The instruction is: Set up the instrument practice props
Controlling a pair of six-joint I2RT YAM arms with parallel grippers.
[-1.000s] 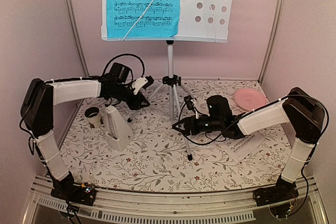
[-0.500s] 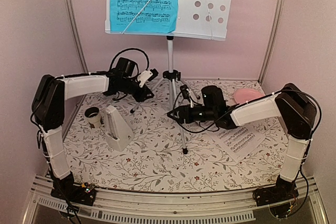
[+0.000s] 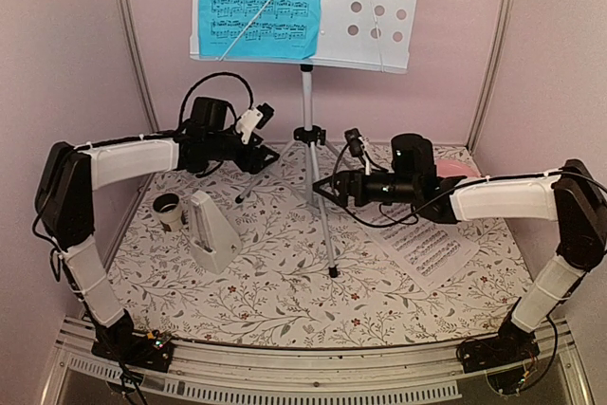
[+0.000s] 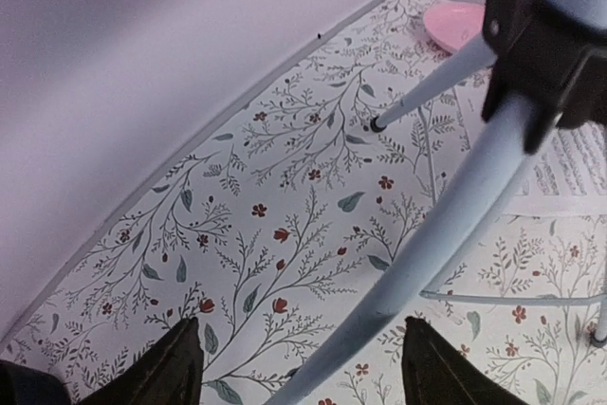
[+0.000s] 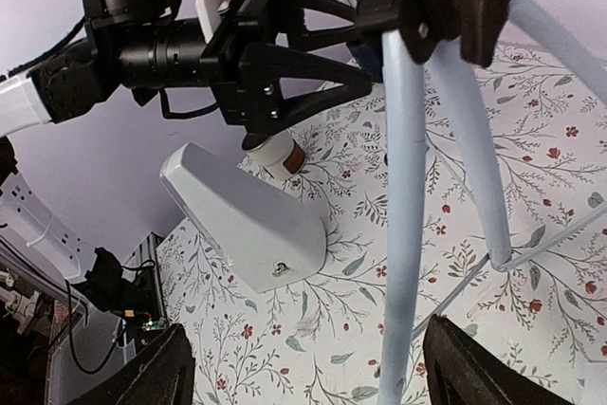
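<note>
White music sheet [image 3: 429,251] flat on table [image 3: 285,301], near right. White metronome [image 3: 213,234] upright, near left; cup [image 3: 169,208] just behind it, contents unclear. Mid: left gripper [image 4: 299,339] and right gripper [image 5: 308,329], fingers spread wide, each straddling a tripod [image 3: 322,215] leg. Pink plate [image 3: 462,170] far right, partly hidden. Far: music stand [image 3: 379,16] carrying blue music sheet [image 3: 258,2].

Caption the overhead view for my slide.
Left hand and right hand open beside the tripod; blue sheet on stand, white sheet on table.
</note>
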